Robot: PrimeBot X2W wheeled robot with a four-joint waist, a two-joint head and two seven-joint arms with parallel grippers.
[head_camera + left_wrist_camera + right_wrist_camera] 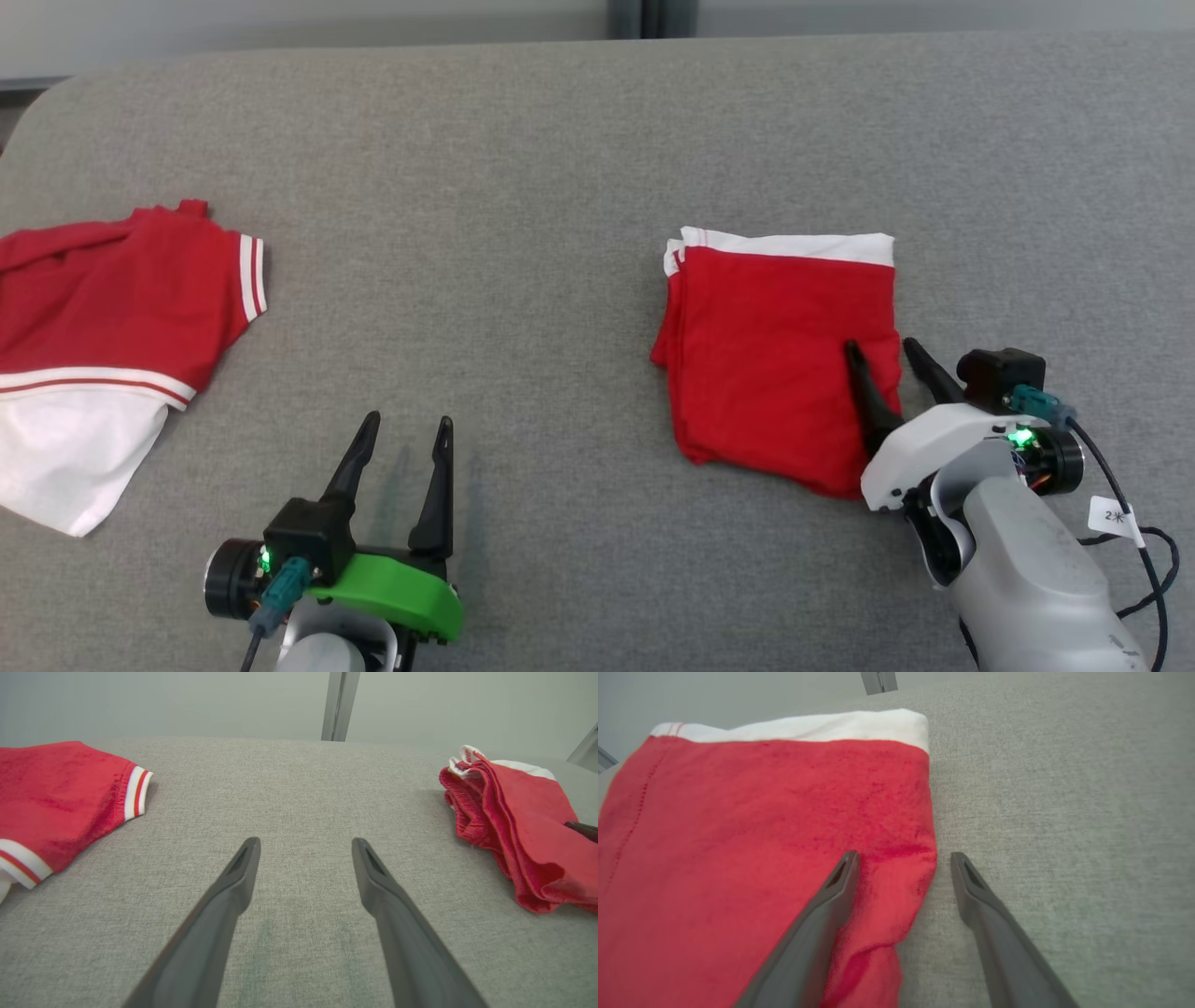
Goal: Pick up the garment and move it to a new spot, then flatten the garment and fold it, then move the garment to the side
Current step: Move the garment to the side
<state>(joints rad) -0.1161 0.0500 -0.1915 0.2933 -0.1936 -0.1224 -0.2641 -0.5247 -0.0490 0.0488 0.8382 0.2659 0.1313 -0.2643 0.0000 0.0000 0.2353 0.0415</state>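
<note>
1. Looking down from the head, the folded garment (pixel 775 355) reads as a flat red rectangle. The left wrist view, low along the grey cloth surface (pixel 523 168), gives its side as several stacked, rumpled layers.
2. The right wrist view brings out the nap of the red fabric and a line of stitching down one side.
3. The garment lies on the right half of the surface, red with a white band along its far edge. It is well apart from a second red-and-white shirt (pixel 103 327) spread at the left edge.
4. The right gripper (pixel 880 344) is released, fingers spread. One finger is over the garment's right edge, the other over bare surface just beside it; whether either touches I cannot tell.
5. The left gripper (pixel 409 420) is likewise spread wide, grasping nothing, over bare surface between the two garments, fingers pointing away from the robot.
</note>
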